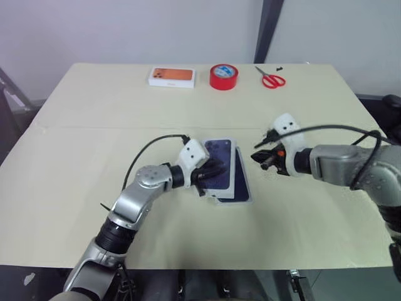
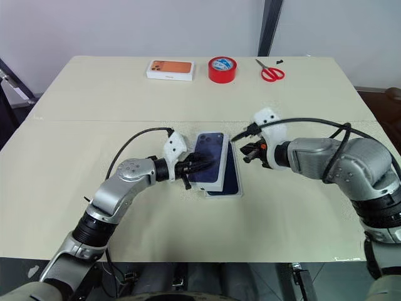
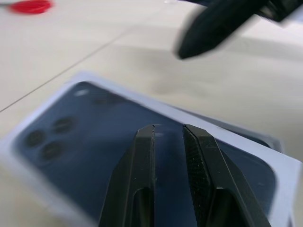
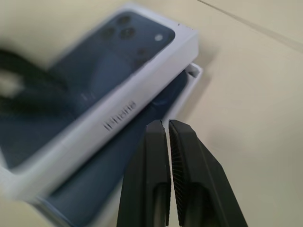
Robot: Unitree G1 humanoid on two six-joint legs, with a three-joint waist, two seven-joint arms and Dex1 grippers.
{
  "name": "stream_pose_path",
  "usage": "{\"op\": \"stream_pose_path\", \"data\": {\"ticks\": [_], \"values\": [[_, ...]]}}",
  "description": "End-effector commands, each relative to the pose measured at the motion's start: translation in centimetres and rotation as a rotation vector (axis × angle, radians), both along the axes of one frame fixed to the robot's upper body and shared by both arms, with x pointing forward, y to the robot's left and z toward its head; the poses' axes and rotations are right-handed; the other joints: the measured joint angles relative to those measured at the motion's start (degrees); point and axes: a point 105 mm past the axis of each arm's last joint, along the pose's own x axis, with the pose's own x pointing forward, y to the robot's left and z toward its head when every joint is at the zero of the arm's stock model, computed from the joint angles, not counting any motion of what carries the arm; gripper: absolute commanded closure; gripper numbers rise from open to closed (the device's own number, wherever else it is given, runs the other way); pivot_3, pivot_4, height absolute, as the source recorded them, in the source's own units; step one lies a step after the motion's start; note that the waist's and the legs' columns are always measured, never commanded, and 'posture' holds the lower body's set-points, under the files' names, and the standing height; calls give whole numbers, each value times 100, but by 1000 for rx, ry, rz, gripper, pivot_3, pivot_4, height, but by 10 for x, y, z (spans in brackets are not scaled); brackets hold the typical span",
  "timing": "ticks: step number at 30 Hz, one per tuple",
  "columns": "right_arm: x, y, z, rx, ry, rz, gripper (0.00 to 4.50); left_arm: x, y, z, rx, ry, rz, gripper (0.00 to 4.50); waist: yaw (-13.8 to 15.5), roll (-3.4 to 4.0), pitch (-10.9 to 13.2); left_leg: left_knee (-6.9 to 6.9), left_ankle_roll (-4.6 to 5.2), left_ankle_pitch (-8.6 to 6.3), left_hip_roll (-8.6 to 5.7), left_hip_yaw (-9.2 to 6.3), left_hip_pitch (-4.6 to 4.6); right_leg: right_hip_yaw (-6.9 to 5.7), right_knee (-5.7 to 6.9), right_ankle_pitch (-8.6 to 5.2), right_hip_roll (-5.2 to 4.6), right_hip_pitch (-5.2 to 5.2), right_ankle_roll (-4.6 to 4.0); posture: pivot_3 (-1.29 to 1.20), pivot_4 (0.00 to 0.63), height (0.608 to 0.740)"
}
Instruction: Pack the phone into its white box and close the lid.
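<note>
Lid half on, phone in box.
Phone (image 4: 90, 198) lay in white box (image 4: 195, 71); lid (image 2: 210, 160) sat skewed over it, under left gripper (image 2: 195, 165), fingers narrowly apart. Right gripper (image 2: 249, 152) pressed together, empty, just beside.

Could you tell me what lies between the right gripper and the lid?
The uncovered side of the box, with the phone in it, separates the right gripper from the lid, as the right eye view shows.
</note>
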Motion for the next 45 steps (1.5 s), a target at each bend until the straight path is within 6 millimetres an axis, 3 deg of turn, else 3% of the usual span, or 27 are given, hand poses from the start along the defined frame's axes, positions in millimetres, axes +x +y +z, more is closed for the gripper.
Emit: {"op": "stream_pose_path", "data": {"ticks": [1, 4, 7, 10, 14, 25, 36, 45], "values": [[-4, 12, 1, -69, -93, 122, 4442, 14, 34, 13, 39, 1, 157, 3518, -22, 0, 0, 0, 0, 0, 0, 0, 1, 0, 1, 0, 0, 0, 0, 0, 150, 725], [-5, 17, -7, -92, -101, 163, 4442, 21, 56, -1, 157, 40, 247, 3518, -5, 0, 0, -1, -1, 0, 0, 0, 4, 1, 6, 0, 1, 0, 0, 0, 150, 725], [-4, 21, -14, -113, -107, 184, 4442, 21, 62, -18, 260, 82, 248, 3518, 18, -1, 0, 0, -1, 1, -2, 1, 3, 2, 3, 0, -2, 1, 0, 0, 150, 725], [-3, 26, -16, -110, -110, 198, 4442, 17, 54, -27, 302, 97, 199, 3518, 40, -1, 0, 0, -2, 1, -6, 0, 1, 1, 1, 0, -7, 1, 0, 0, 150, 725], [-2, 31, -17, -103, -113, 214, 4442, 4, 25, -31, 289, 99, 47, 3518, 41, -1, 0, 0, -4, 2, -6, 0, 1, 1, 0, 0, -9, 1, 0, 0, 150, 725], [-15, 23, -17, -120, -71, 252, 4442, -20, -14, -13, 165, 109, -150, 3518, 14, -1, 0, 0, -5, 2, -6, 0, 2, 1, 3, 0, -9, 1, -1, 0, 150, 725], [-23, 13, -28, -167, -39, 245, 4442, -24, -19, -25, 232, 106, -155, 3518, 5, 0, 0, 1, -5, 2, -7, 0, 5, 1, 8, 0, -8, 1, -1, 0, 150, 725], [-15, 9, -21, -168, -68, 213, 4442, -12, 2, -30, 249, 126, -70, 3518, 8, 0, 0, 2, -6, 3, -7, 0, 6, 2, 9, 0, -8, 2, -1, 0, 150, 725]]}}
